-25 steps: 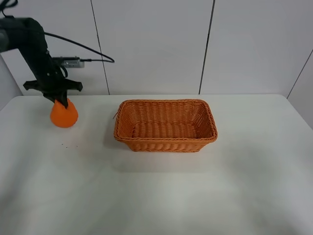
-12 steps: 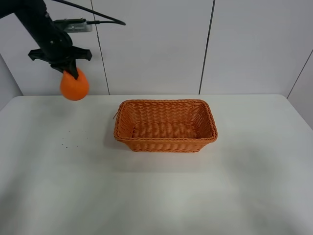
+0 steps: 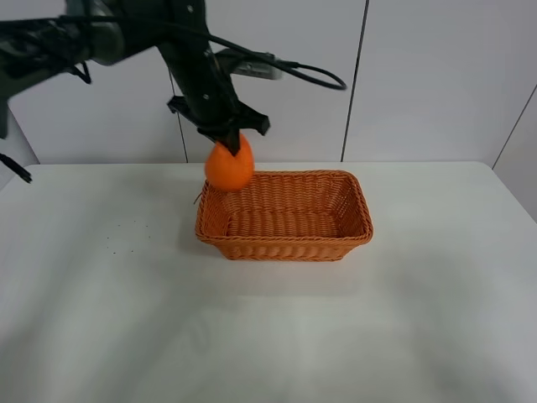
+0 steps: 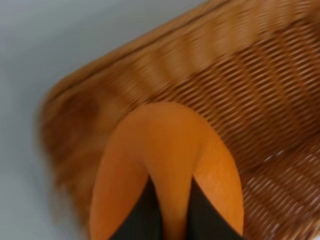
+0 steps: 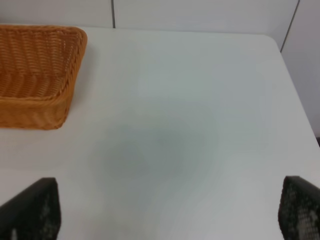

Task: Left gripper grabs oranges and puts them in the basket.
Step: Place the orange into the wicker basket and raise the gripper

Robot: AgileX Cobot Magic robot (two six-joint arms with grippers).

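The roundish bright orange fruit (image 3: pixel 229 166) is one even, saturated orange, brighter than the rectangular orange-brown wicker basket (image 3: pixel 284 243), which shows a tight horizontal weave under a braided rim. The pronged left gripper (image 3: pixel 230 143) and its cable (image 3: pixel 310 77) are solid black. The matte white table (image 3: pixel 268 336) carries tiny dark specks (image 3: pixel 117 243); thin dark seams split the pale grey wall panels (image 3: pixel 436 75)

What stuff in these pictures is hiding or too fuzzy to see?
1. High view: the top of the orange is hidden by the left gripper.
2. Left wrist view: the basket is motion-blurred, and the picture's edges cut off most of it.
3. Right wrist view: only the fingertips of the right gripper show; the edge cuts off the rest.
4. High view: the dark specks on the table are too small to identify.
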